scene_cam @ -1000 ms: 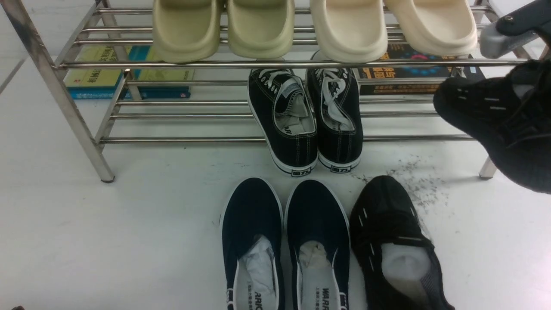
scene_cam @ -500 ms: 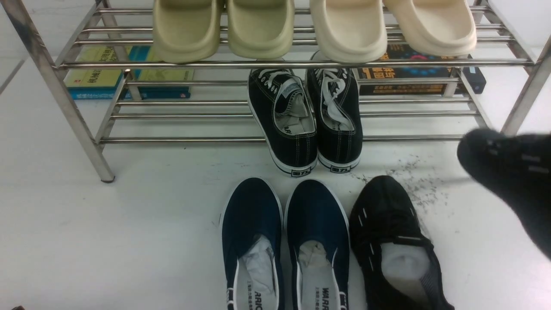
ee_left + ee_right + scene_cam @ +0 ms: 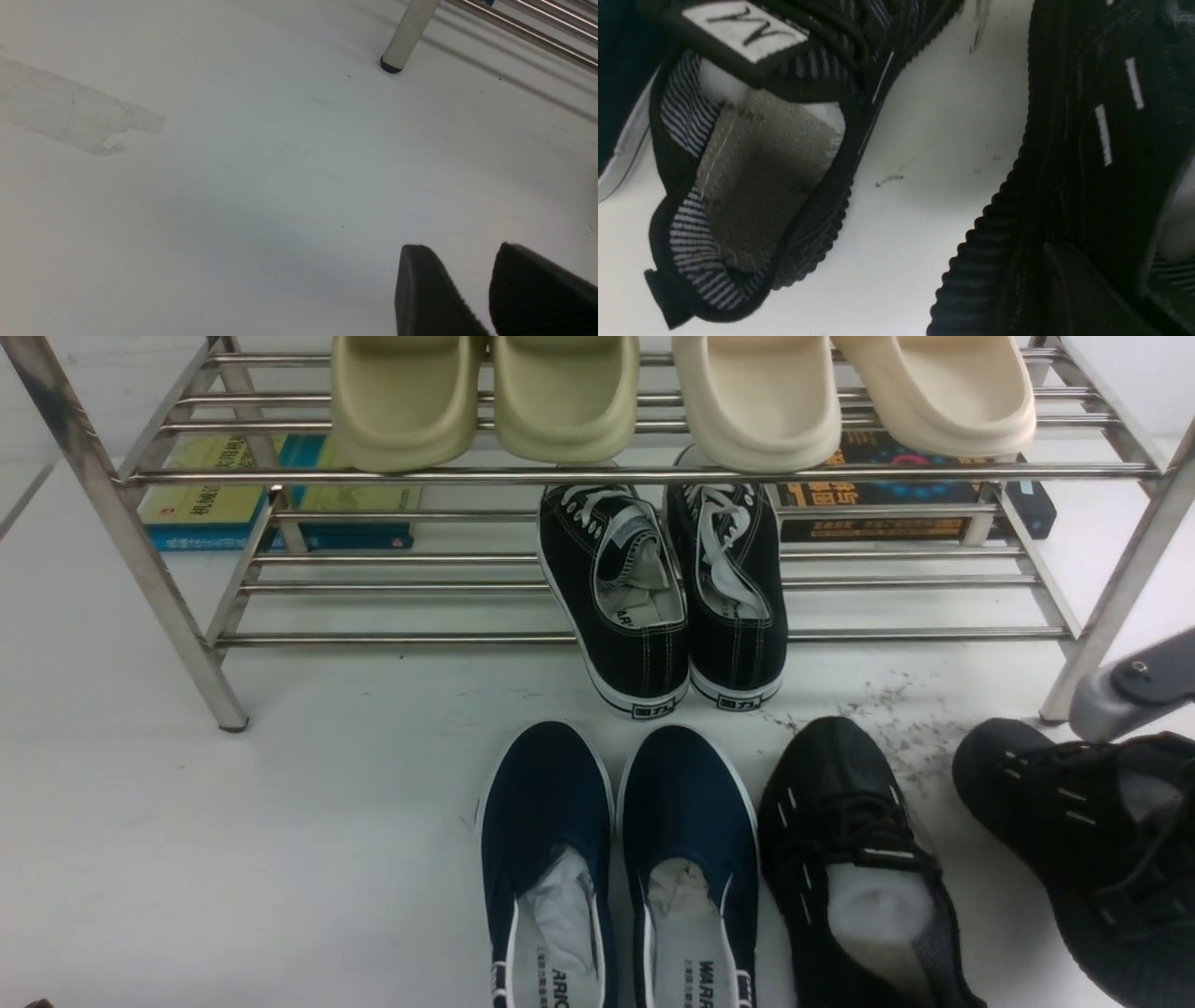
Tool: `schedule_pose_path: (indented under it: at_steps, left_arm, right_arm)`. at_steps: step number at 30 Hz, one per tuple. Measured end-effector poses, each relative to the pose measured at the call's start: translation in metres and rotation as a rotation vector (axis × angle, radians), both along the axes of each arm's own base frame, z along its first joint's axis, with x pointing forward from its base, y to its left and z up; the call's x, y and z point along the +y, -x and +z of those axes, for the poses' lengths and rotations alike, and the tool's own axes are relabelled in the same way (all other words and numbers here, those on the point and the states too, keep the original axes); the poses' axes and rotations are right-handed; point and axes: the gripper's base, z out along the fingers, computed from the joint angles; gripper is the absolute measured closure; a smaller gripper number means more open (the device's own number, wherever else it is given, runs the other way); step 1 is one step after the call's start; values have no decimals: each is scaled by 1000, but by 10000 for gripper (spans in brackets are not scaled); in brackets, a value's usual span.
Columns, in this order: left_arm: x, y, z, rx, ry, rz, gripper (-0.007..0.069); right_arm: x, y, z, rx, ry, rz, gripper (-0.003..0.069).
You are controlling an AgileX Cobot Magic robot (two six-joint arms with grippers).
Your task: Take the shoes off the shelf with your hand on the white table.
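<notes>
One black knit sneaker (image 3: 850, 859) with white stuffing stands on the white table (image 3: 280, 821), toe toward the shelf (image 3: 597, 476); it also shows in the right wrist view (image 3: 752, 154). My right gripper (image 3: 1101, 280) is shut on the side wall of the second black knit sneaker (image 3: 1074, 821), which also shows in the right wrist view (image 3: 1087, 140). That sneaker is low at the table's right, beside the first; I cannot tell if it touches the table. My left gripper (image 3: 460, 261) is open and empty over bare table near a shelf leg (image 3: 409, 32).
Black canvas sneakers (image 3: 663, 588) sit on the lower tier, beige slippers (image 3: 672, 401) on the upper. Navy slip-ons (image 3: 616, 859) stand on the table left of the first knit sneaker. Books (image 3: 233, 495) lie behind the shelf. Grey scuff marks (image 3: 906, 719) lie by the right leg.
My right gripper has carried the second knit sneaker from beside the shelf's right end down and forward, to just right of the first sneaker. Nothing else moved.
</notes>
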Motion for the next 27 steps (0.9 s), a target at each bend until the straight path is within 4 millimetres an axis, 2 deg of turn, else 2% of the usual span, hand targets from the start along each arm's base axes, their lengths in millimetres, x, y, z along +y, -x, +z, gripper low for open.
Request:
schedule_pose_path:
  at_steps: [6,16,20,27]
  left_arm:
    - [0,0,0,0,-1,0,383]
    - [0,0,0,0,-1,0,383]
    - [0,0,0,0,-1,0,383]
    - [0,0,0,0,-1,0,383]
  right_arm:
    - [4,-4,-6,24,-16,16,645]
    - [17,-25,-39,151,-41,5,632]
    - [22,-30,-50,201,-54,-4,606]
    - [40,-25,-52,182,-40,88,542]
